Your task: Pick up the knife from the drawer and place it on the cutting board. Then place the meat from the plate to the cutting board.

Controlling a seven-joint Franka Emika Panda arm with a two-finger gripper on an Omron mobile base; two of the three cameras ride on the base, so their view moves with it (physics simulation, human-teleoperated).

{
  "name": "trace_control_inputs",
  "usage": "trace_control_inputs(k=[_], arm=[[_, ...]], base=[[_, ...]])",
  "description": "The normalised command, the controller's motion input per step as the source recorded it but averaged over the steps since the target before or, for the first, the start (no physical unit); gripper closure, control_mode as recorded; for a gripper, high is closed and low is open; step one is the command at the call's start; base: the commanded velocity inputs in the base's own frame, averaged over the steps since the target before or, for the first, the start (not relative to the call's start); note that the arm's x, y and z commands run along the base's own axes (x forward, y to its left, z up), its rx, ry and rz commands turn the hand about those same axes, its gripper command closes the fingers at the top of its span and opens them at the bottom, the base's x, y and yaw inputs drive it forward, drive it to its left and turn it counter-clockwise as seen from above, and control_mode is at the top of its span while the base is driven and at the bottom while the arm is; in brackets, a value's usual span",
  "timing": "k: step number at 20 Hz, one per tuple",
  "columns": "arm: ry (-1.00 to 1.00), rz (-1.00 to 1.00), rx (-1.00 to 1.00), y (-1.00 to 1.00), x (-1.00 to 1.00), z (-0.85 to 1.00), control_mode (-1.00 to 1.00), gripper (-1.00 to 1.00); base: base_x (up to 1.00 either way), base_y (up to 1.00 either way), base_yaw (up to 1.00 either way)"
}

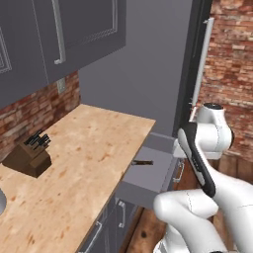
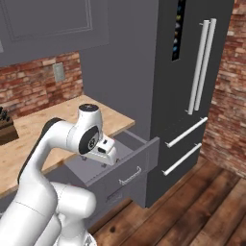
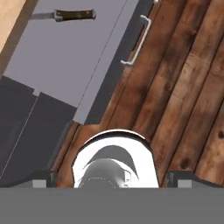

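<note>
Approaching open drawer point(image 3: 65, 61); knife point(image 3: 72, 15) lying inside at counter-side edge.
Risking drawer-wall collision through steep descent onto the knife; gripper point(image 2: 108, 153) hanging above drawer, jaws open.

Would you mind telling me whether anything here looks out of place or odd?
Nothing looks spilled or damaged. The drawer stands open, and the knife lies flat inside, near the counter. The knife block stands upright.

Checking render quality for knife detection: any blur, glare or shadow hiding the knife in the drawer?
Left base view: the knife is small, soft-edged and dark on the flatly lit grey drawer. Hand view: knife sharper, handle and blade distinct, no glare, only a faint shadow.
</note>
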Motion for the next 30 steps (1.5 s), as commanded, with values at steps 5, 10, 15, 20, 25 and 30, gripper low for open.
trace_control_inputs(k=[5, 10, 15, 20, 25, 30], arm=[[0.03, -0.04, 0.00, -0.18, 0.58, -0.57, -1.00, -1.00], [0.01, -0.01, 0.00, 0.00, 0.60, -0.45, -1.00, -1.00], [0.04, -0.02, 0.00, -0.01, 0.62, -0.49, -1.00, -1.00], [0.02, -0.03, 0.00, 0.00, 0.65, -0.42, -1.00, -1.00], [0.01, -0.02, 0.00, 0.00, 0.48, -0.33, -1.00, -1.00], [0.04, 0.00, 0.00, 0.00, 0.39, -0.29, -1.00, -1.00]], base=[[0.00, 0.00, 0.00], [0.00, 0.00, 0.00], [0.00, 0.00, 0.00], [0.00, 0.00, 0.00], [0.00, 0.00, 0.00], [0.00, 0.00, 0.00]])
